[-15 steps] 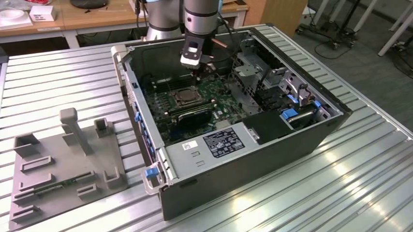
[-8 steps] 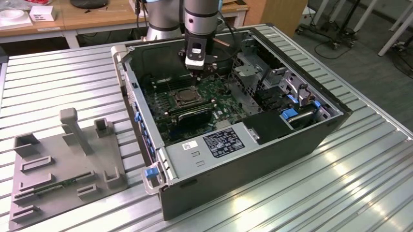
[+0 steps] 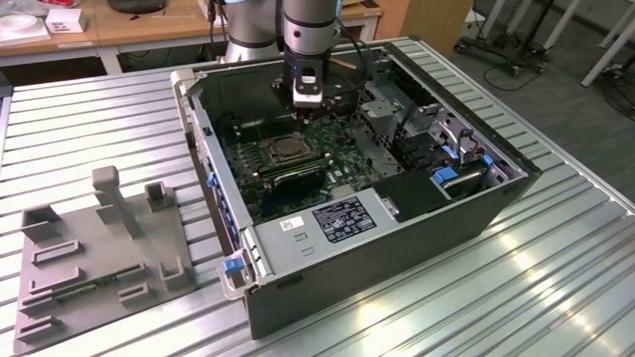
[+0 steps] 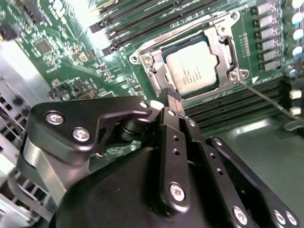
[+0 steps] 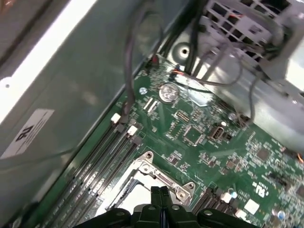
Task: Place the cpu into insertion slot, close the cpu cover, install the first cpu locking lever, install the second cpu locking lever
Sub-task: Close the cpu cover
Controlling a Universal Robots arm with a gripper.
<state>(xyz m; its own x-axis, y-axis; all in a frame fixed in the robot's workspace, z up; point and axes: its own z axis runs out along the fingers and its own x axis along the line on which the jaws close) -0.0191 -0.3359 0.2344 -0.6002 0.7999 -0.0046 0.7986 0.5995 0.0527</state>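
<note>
Exterior view: open computer case (image 3: 397, 186) lies on a slatted metal table (image 3: 516, 297). A grey fixture tray (image 3: 100, 253) sits on the exterior view's left, well apart from the case. The arm comes down into the case, with the gripper (image 3: 308, 103) above the green motherboard (image 3: 337, 141), near the insertion slot (image 3: 282, 149). A labelled metal shroud (image 3: 332, 219) covers the case's near end. Drive cages and blue latches (image 3: 451, 175) crowd the exterior view's right. Nothing sits between gripper and slot.

Second wrist view: gripper (image 4: 169, 96) has its 2 fingers pressed together, holding nothing, tip just beside the slot's edge. The cpu (image 4: 192, 66), a dull silver square with print, sits flat inside the insertion slot (image 4: 137, 58). The cpu cover (image 4: 227, 47), a thin metal frame, lies down around the cpu. A thin wire locking lever (image 4: 266, 97) slants away from the slot's corner over black memory slots (image 4: 237, 107); latched or not, cannot tell. More memory slots (image 4: 142, 23) on the far side.

First wrist view: gripper (image 5: 161, 192) fingertips meet with no gap, empty, over the insertion slot (image 5: 142, 183). Memory slots (image 5: 99, 161) run beside it. A coin battery (image 5: 167, 92), dark cables (image 5: 133, 57) and the labelled case wall (image 5: 71, 95) lie beyond.
</note>
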